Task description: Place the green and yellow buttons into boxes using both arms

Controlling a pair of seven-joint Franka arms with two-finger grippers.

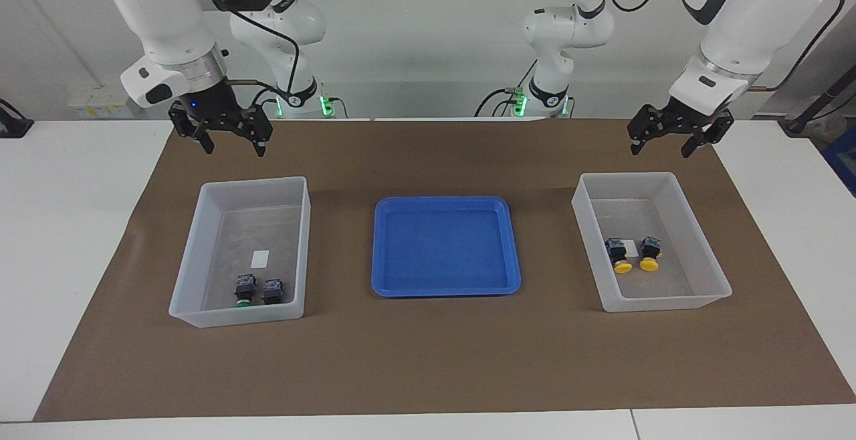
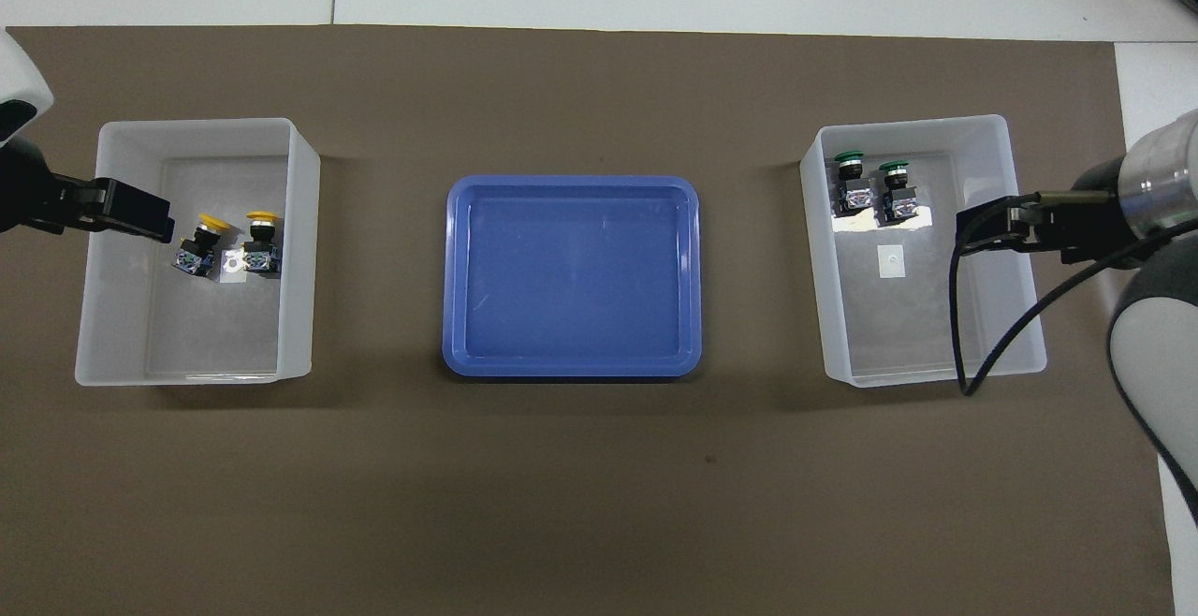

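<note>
Two green buttons [image 1: 245, 289] [image 1: 272, 291] lie side by side in the translucent box [image 1: 234, 316] at the right arm's end; in the overhead view they [image 2: 850, 181] [image 2: 894, 187] lie in that box [image 2: 1025, 335]. Two yellow buttons [image 1: 620, 255] [image 1: 650, 253] lie in the box [image 1: 662, 303] at the left arm's end, also in the overhead view [image 2: 201, 243] [image 2: 262, 243] [image 2: 299, 223]. My right gripper [image 1: 234, 149] [image 2: 964, 232] hangs open and empty, raised over the rim of its box. My left gripper [image 1: 661, 150] [image 2: 159, 221] hangs open and empty over the rim of its box.
A shallow blue tray [image 1: 381, 246] [image 2: 454, 270] with nothing in it sits between the two boxes on the brown mat [image 1: 428, 360]. White tabletop borders the mat at both ends. A black cable [image 2: 955, 316] loops from the right arm over its box.
</note>
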